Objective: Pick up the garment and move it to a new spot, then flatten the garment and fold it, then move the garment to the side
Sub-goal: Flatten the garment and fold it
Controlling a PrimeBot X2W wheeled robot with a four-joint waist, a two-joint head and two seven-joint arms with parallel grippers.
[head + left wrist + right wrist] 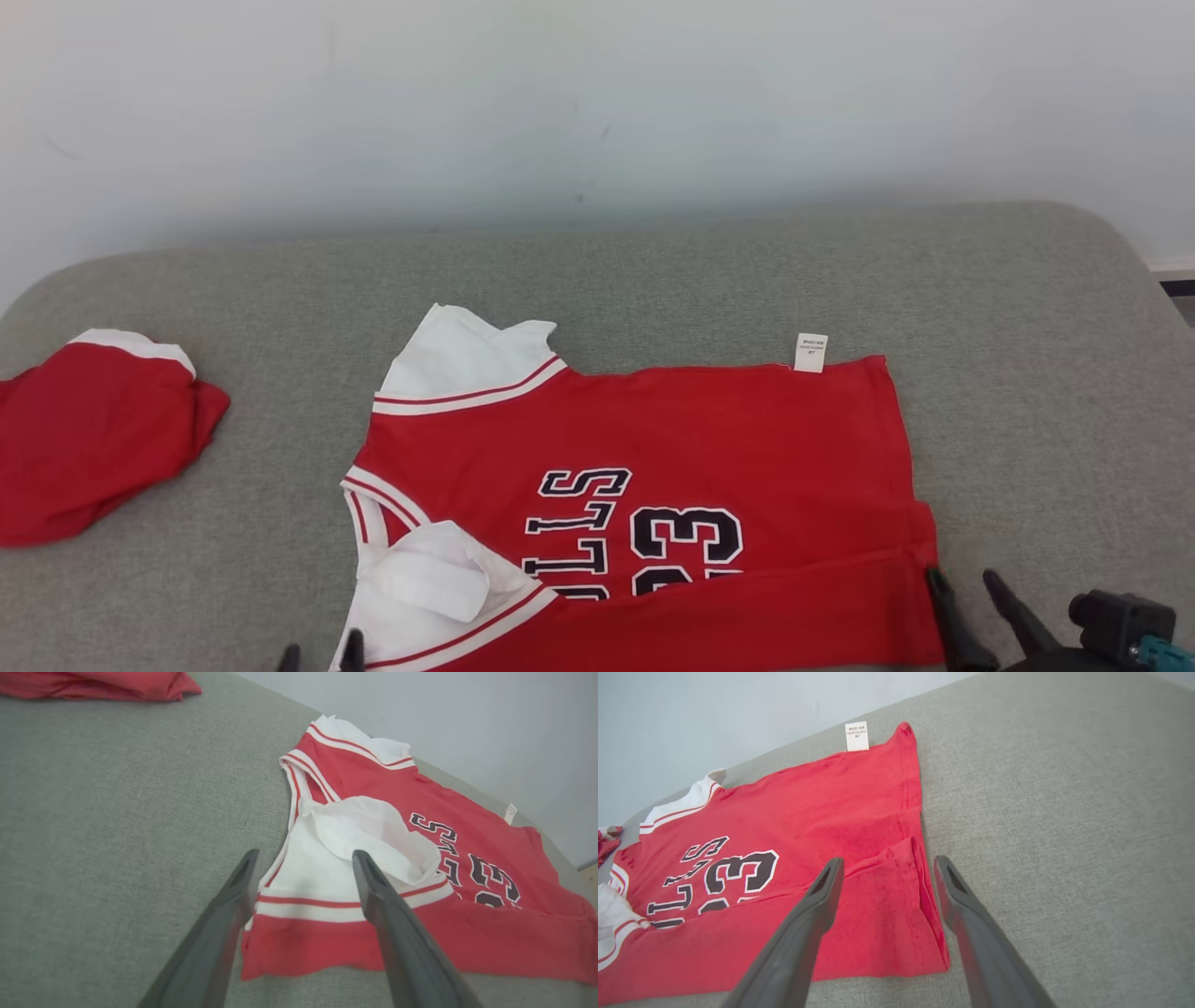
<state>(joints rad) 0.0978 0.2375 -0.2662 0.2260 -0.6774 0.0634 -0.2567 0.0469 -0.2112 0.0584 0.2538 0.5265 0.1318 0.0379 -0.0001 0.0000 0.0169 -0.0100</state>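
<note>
The garment (709,429) is a red jersey with white sleeves and dark lettering, spread flat on the grey cushion (653,271). Its near edge lies folded up over the lower part of the lettering. My left gripper (320,653) is open at the near left corner; in the left wrist view the gripper (304,854) stands just above the white sleeve (327,877), holding nothing. My right gripper (960,574) is open at the near right corner. In the right wrist view the gripper (889,860) hovers over the folded red hem (887,914), gripping nothing.
A second red and white garment (84,439) lies bunched at the cushion's left edge. A white care label (810,353) sticks out at the jersey's far edge. A pale wall (597,103) rises behind the cushion. Bare grey fabric lies right of the jersey.
</note>
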